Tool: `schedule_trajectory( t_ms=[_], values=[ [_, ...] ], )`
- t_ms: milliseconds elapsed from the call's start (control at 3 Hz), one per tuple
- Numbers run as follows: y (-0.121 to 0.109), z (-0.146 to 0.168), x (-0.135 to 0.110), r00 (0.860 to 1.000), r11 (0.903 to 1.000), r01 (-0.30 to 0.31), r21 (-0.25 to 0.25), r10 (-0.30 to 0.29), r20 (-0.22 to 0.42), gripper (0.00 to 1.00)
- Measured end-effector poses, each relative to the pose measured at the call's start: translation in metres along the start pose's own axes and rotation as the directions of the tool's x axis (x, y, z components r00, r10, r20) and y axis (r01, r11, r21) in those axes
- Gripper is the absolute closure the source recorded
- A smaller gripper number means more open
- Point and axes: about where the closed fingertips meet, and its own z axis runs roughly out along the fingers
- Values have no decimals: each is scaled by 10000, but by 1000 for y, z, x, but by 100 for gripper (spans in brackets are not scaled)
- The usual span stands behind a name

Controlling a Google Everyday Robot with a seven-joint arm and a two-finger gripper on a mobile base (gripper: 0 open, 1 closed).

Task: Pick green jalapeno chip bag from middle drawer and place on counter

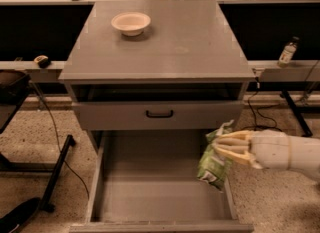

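The green jalapeno chip bag (212,161) is a crinkly light-green bag held in my gripper (220,147), which is shut on its upper part. The bag hangs over the right wall of the open middle drawer (150,197), lifted off the grey drawer floor. My cream-coloured arm comes in from the right edge. The counter (180,42) is the flat grey top of the cabinet, above and behind the gripper.
A cream bowl (131,23) sits on the counter's back left. A shallower drawer front with a black handle (159,113) is between counter and open drawer. A small bottle (287,52) stands on a ledge at the right. Cables and table legs lie on the floor at both sides.
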Motion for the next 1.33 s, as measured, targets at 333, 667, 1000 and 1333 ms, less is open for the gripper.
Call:
schedule_trajectory(
  t_ms=[333, 667, 1000, 1333],
  values=[
    [-31, -32, -53, 9993, 9999, 83, 124, -78, -366, 100],
    [-40, -32, -79, 9944, 9950, 854, 526, -818, -673, 100],
    [-40, -32, -79, 9944, 9950, 853, 527, -817, -672, 100],
    [-52, -22, -84, 9986, 9945, 534, 896, -530, -69, 100]
  ],
)
